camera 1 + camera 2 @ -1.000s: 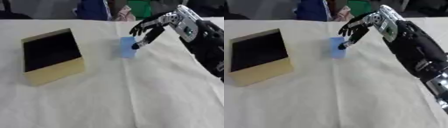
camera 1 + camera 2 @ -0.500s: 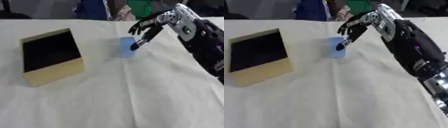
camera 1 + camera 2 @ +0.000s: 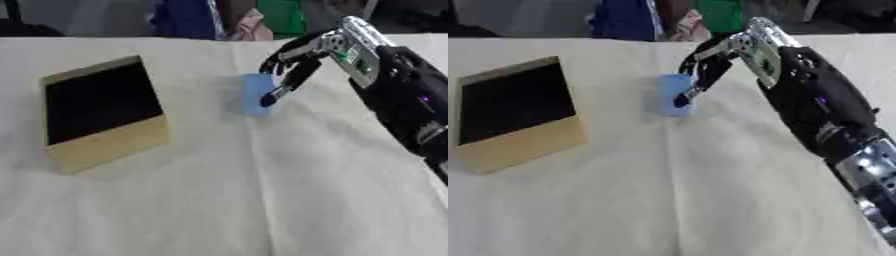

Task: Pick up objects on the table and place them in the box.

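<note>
On the cream cloth-covered table [image 3: 219,200], the tan cardboard box with a dark interior [image 3: 101,112] sits left. Further back, the small light-blue block [image 3: 254,94] lies under the right hand [image 3: 302,62], whose spread, slightly curled fingers hold nothing; one fingertip touches the block.

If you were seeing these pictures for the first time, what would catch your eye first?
The black and silver right hand reaches in from the upper right, one of its fingers pointing down onto a small light blue object near the middle of the table. To the left sits an open tan box with a dark inside.
</note>
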Controlling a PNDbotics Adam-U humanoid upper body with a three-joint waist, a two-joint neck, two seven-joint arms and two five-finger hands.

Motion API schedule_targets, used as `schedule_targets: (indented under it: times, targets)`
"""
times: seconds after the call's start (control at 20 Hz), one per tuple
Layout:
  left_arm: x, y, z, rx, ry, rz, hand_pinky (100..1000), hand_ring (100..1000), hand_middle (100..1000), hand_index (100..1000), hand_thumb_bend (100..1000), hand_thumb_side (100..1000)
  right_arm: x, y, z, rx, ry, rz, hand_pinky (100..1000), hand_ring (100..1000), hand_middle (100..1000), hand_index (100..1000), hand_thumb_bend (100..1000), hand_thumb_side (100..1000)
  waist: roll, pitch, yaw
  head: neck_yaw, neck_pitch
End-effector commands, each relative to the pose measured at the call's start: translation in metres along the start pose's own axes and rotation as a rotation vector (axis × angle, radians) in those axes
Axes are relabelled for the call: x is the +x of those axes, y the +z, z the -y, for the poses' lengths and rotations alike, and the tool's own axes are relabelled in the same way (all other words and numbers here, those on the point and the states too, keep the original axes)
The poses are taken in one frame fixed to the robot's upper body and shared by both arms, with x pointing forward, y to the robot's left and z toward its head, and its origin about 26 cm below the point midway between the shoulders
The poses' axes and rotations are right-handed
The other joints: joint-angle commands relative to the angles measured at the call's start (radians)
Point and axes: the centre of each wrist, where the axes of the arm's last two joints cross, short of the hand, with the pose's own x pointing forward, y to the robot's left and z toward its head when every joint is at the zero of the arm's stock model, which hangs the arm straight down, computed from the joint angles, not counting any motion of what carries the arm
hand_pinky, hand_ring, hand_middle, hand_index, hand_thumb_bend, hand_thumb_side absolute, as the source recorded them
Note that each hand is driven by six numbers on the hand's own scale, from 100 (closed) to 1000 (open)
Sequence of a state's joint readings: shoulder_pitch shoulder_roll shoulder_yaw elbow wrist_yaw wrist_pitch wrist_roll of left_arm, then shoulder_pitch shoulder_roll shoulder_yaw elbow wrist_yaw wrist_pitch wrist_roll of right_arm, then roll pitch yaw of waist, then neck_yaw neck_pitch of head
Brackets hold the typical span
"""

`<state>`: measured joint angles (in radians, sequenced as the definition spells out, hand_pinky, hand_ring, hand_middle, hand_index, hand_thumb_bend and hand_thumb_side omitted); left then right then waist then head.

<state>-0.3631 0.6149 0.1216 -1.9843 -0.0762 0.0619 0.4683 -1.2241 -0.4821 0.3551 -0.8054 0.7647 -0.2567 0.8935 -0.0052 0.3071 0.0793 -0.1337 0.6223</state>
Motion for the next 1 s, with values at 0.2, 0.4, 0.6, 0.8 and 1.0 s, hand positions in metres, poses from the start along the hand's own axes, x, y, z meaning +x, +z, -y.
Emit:
schedule_targets:
  times: [0.2, 0.4, 0.6, 0.8, 1.0]
  targets:
    - [0.007, -0.007, -0.005, 0.014, 0.008, 0.034, 746, 810, 695, 783, 129, 917, 0.004, 0.008, 0.018, -0.024, 0.026, -0.003, 913, 875, 873, 1000, 622, 769, 0.0, -0.012, 0.006, -0.001, -0.016]
    - [0.007, -0.007, -0.004, 0.015, 0.013, 0.034, 745, 810, 695, 783, 127, 918, 0.006, 0.003, 0.017, -0.014, 0.023, -0.003, 879, 848, 834, 1000, 571, 761, -0.001, -0.007, 0.009, -0.001, -0.017]
    - [0.008, -0.007, -0.005, 0.016, 0.014, 0.035, 744, 810, 696, 782, 126, 917, 0.008, 0.004, 0.019, -0.021, 0.031, 0.006, 823, 801, 775, 927, 386, 680, -0.001, -0.005, 0.012, 0.0, -0.016]
    - [0.008, -0.007, -0.005, 0.016, 0.016, 0.036, 743, 810, 696, 783, 125, 914, 0.011, 0.007, 0.023, -0.046, 0.035, 0.015, 747, 740, 711, 837, 161, 622, -0.002, -0.006, 0.012, 0.0, -0.015]
    - [0.008, -0.008, -0.005, 0.016, 0.018, 0.038, 742, 810, 696, 783, 122, 908, 0.014, 0.009, 0.025, -0.091, 0.015, 0.018, 690, 687, 668, 792, 100, 581, -0.003, -0.008, 0.014, 0.0, -0.014]
